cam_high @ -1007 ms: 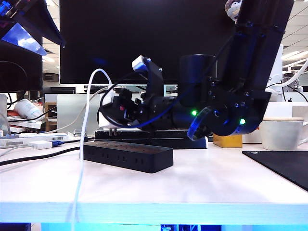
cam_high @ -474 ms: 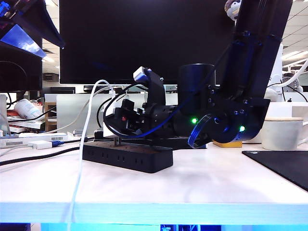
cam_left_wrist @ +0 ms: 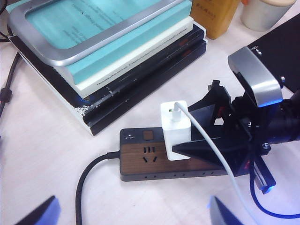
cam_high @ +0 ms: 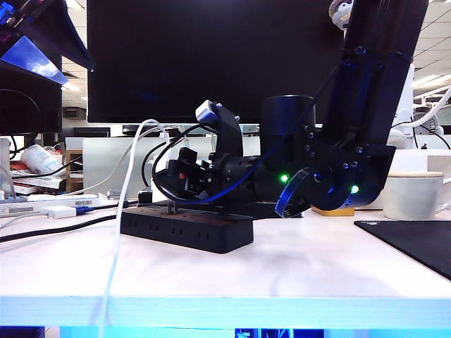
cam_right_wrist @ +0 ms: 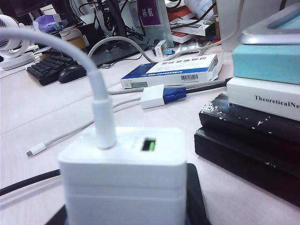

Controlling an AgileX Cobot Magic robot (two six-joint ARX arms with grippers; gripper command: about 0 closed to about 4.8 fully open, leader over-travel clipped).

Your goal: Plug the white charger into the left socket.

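The black power strip [cam_high: 187,229] is used here as the landmark. It is lying on the white table [cam_high: 296,267], well back from the table's front edge, with bare table in front of it.

The white charger [cam_left_wrist: 175,130] is being held over the strip, just past the left socket [cam_left_wrist: 148,155]. That socket is the set of holes nearest the cord end, and its holes are being left uncovered. In the exterior view, metal pins are seen reaching down to the top of the strip [cam_high: 171,208]. It cannot be told which holes are being met.

The charger is being gripped by the right gripper [cam_left_wrist: 206,140], which is lying low along the strip from the far end. One dark finger [cam_left_wrist: 197,149] is being pressed against the charger's side. The jaws are closed around the charger.

A thin white cable [cam_high: 121,211] is plugged into the charger's top. It is looping up above the strip, then hanging down past the table's front edge.

Behind the strip, close to its back edge, a stack of books [cam_left_wrist: 117,70] is being kept. Little room is left between them. Beyond the cord end, a flat white gadget with a blue connector [cam_right_wrist: 161,95] is lying on the table.

The left gripper [cam_left_wrist: 131,213] is being held above the strip, on its front side. Only two blurred tips are seen, set wide apart, with nothing between them.
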